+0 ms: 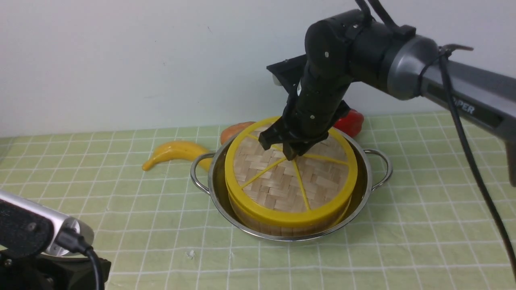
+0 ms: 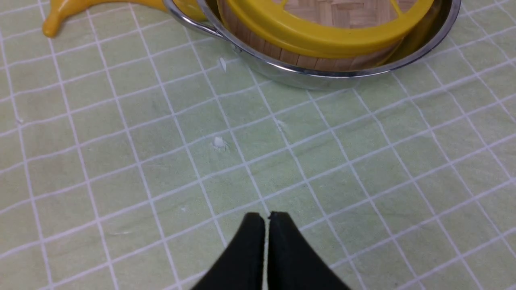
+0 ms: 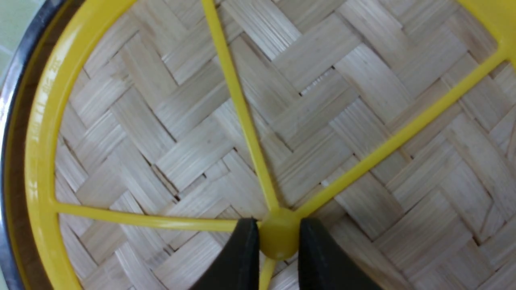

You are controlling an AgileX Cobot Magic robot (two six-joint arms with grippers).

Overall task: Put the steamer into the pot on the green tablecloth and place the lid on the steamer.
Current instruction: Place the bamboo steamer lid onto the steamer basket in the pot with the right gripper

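Front view: the pot (image 1: 282, 238) is seen standing on the green tablecloth (image 1: 121, 201), near the middle of the cloth. The steamer (image 1: 258, 225) is seated inside the pot; only a strip of its bamboo wall is exposed below the lid (image 1: 282, 189). The lid is laid on top of the steamer, covering it. Whether it is fully seated all the way round cannot be told.

Right gripper (image 1: 292, 153): lowered from above onto the centre of the lid. In the right wrist view the yellow hub (image 3: 278, 237) is pinched between the two black fingers (image 3: 242, 253), one on each side, with the spokes radiating away over the woven surface.

Left gripper (image 2: 266, 217): jaws are pressed together, with only a hairline seam between them, and nothing is held. It is poised over bare cloth on the near side of the pot, apart from the rim. Only part of the left arm is seen in the front view, at the lower left corner.

Other items noted: a yellow banana (image 1: 173, 152) lies just beside the pot's left handle (image 1: 195, 173). A red pepper (image 1: 350, 123) and an orange object (image 1: 236, 129) are partly hidden behind the pot
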